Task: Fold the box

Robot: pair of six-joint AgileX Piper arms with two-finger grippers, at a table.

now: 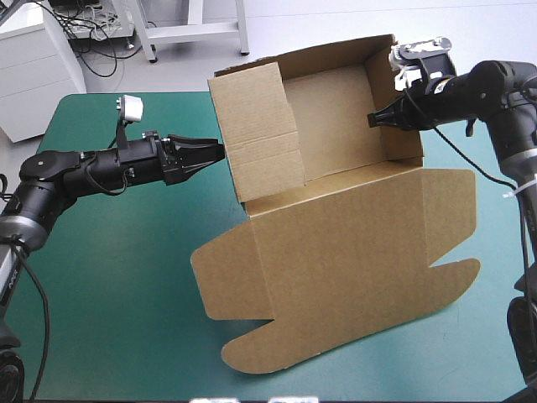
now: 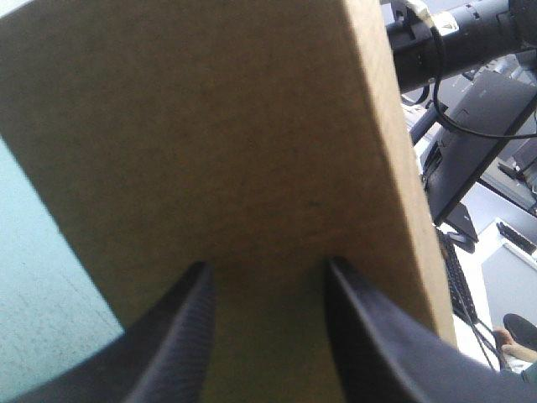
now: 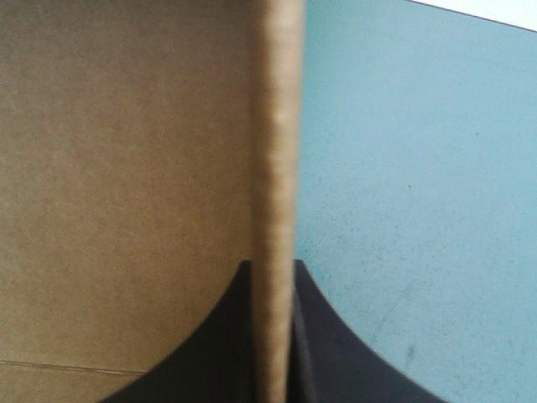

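Observation:
The brown box (image 1: 336,126) stands half formed, its walls raised and its lid (image 1: 336,260) lying flat toward the table's front. My left gripper (image 1: 216,154) is open, and its tips press on the outside of the left wall (image 1: 256,126). In the left wrist view that wall (image 2: 210,143) fills the frame ahead of the left gripper (image 2: 267,269). My right gripper (image 1: 375,119) is shut on the upper edge of the right wall (image 1: 401,143). The right wrist view shows the board's edge (image 3: 273,168) pinched between the right gripper's (image 3: 273,273) fingers.
Bare teal-green cover (image 1: 109,252) lies left of the box, below my left arm. The lid's curved flaps (image 1: 268,353) reach close to the table's front edge. A strip of cover (image 1: 487,210) shows right of the box.

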